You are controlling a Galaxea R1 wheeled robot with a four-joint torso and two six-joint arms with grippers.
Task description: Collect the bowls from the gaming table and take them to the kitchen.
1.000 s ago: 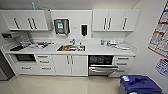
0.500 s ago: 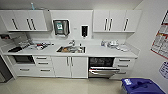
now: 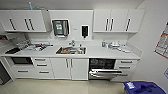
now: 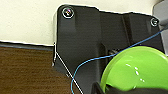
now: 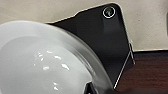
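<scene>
Facing: kitchen (image 3: 72, 53), straight ahead across pale floor.
Counter: white top (image 3: 97, 53), steel sink (image 3: 71, 50) in middle, clutter far left and right.
Cabinets: white upper doors (image 3: 25, 21) with dark handles; drawers below.
Dishwasher: right of sink, door (image 3: 105, 73) dropped partly open.
Bin: blue (image 3: 143, 88), near right corner.
Left claw: clamped on green bowl (image 4: 136, 68) by its rim.
Right claw: clamped on white bowl (image 5: 42, 60) by its rim.
Bowls: both carried, well short of counter.
</scene>
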